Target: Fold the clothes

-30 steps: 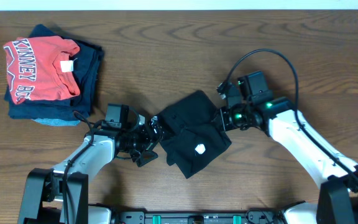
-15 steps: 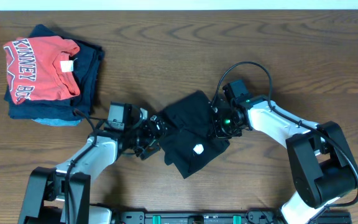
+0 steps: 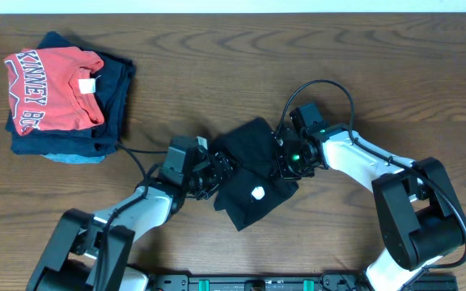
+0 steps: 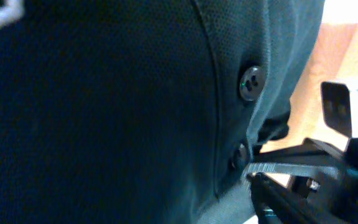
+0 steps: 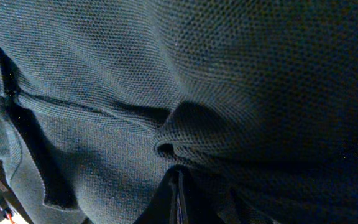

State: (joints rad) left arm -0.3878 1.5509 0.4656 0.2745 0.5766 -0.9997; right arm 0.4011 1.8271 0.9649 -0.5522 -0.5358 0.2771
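Right tool (image 3: 284,158), closed, sits at the 3 o'clock edge of the clothes (image 3: 253,170), mid-table (image 3: 379,65); left tool (image 3: 215,174) is at 9 o'clock. The bundle is compact but lopsided, so folding looks partly done.

Left wrist: fabric and buttons (image 4: 252,82) fill the view; I cannot tell that tool's state.

Right wrist: the tool pinches a fabric fold.

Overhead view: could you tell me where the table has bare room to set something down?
Bare table lies along the far edge right of the folded stack, and front left. Centre is crowded: left gripper and right gripper at the black garment.
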